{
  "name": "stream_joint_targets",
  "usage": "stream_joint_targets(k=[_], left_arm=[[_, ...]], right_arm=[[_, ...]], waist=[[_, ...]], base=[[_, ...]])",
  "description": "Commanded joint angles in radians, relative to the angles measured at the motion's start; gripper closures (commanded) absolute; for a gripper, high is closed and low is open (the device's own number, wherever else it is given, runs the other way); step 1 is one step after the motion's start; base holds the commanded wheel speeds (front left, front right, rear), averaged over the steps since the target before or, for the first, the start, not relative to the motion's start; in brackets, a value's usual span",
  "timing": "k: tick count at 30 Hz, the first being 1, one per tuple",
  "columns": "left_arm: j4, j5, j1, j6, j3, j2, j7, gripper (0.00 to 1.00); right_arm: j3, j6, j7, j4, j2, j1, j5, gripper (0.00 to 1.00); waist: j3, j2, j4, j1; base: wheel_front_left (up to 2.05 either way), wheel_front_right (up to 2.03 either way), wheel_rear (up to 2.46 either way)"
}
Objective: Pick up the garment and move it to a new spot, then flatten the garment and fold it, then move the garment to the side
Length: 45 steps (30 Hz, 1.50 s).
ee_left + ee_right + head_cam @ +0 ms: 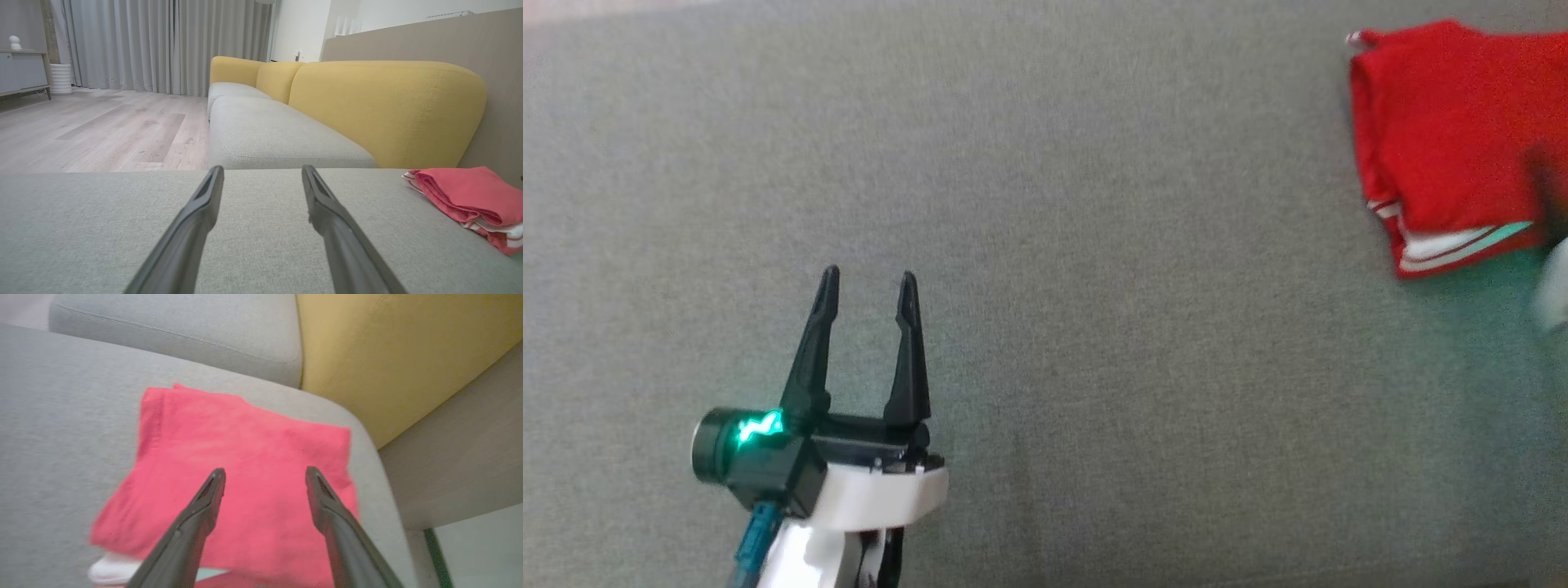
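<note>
The red garment [1445, 139], folded into a compact rectangle with white stripes at its hem, lies at the far right of the grey cushion [1094, 245]. It also appears at the right edge of the left wrist view as the garment [470, 196]. My left gripper [867, 282] stands open over bare cushion at the lower left, far from the cloth, its fingers apart [261, 171]. My right gripper [263, 475] hovers open above the garment [253, 445], with nothing between its fingers. A blurred pale part of the right arm [1553, 286] shows at the right edge.
A yellow sofa backrest [384, 106] rises behind the cushion, close to the garment's far side. More grey seat cushions [278, 134] extend beyond. Wooden floor [94, 130] lies to the left, with curtains [163, 45] and a cabinet [22, 69] farther off.
</note>
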Motion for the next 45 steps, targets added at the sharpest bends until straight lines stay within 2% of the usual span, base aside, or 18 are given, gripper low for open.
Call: stream_joint_targets(k=[1,4,7,13,15,18,21,26,31,41,42,45], left_arm=[[-0.021,0.008,0.013,0.0,0.032,-0.005,-0.005,0.0],[-0.006,0.022,0.033,-0.009,0.038,-0.005,-0.005,0.0],[0.016,0.016,0.062,-0.024,0.04,-0.005,-0.005,0.0],[0.024,-0.002,0.137,-0.015,0.062,-0.005,-0.005,0.0],[0.016,-0.012,0.162,-0.013,0.066,-0.005,-0.005,0.0],[0.002,-0.016,0.182,-0.007,0.074,-0.005,-0.005,0.0],[-0.007,-0.014,0.2,-0.003,0.077,-0.005,-0.005,0.0],[-0.012,-0.007,0.223,-0.003,0.08,-0.005,-0.005,0.0],[-0.009,0.028,0.255,0.003,0.098,-0.005,-0.005,0.0],[-0.01,0.039,0.281,-0.003,0.11,-0.005,-0.005,0.0],[0.024,0.033,0.32,-0.002,0.074,0.001,0.0,1.0],[0.071,0.032,0.328,-0.001,0.068,0.001,0.0,1.0]], right_arm=[[-0.002,0.003,-0.031,-0.042,0.006,0.034,-0.013,0.0],[0.015,0.003,-0.115,-0.051,0.12,0.117,-0.012,0.0],[0.058,0.003,-0.225,-0.039,0.208,0.195,0.005,0.0],[0.141,0.003,-0.495,0.006,0.323,0.308,-0.016,0.0],[0.158,0.003,-0.546,0.016,0.352,0.334,-0.039,0.0],[0.159,0.003,-0.57,0.0,0.384,0.365,-0.063,0.0],[0.114,0.003,-0.572,-0.097,0.416,0.413,-0.066,0.0],[0.038,0.003,-0.572,-0.184,0.44,0.515,-0.089,0.0],[-0.016,0.003,-0.572,-0.208,0.465,0.591,-0.114,0.0],[-0.013,0.003,-0.573,-0.216,0.475,0.6,-0.126,0.0],[-0.035,0.0,-0.562,-0.179,0.481,0.641,-0.118,1.0],[-0.03,0.0,-0.56,-0.132,0.482,0.648,-0.117,1.0]], waist=[[-0.047,0.0,0.006,0.0001],[-0.103,0.0,0.012,0.0001],[-0.162,0.0,0.024,0.0001],[-0.278,0.0,0.047,0.0001],[-0.3,0.0,0.055,0.0001],[-0.324,0.0,0.067,0.0001],[-0.344,0.0,0.076,0.0001],[-0.361,0.0,0.092,0.0001],[-0.372,0.0,0.096,0.0001],[-0.373,0.0,0.09,0.0001],[-0.373,0.0,0.09,0.0001],[-0.373,0.0,0.09,0.0001]], base=[[0.0,0.0,0.0],[0.0,0.0,0.0],[0.0,0.0,0.0],[0.0,0.0,0.0],[0.0,0.0,0.0],[0.0,0.0,0.0],[0.0,0.0,0.0],[0.0,0.0,0.0],[0.0,0.0,0.0],[0.0,0.0,0.0],[0.0,0.0,0.0],[0.0,0.0,0.0]])
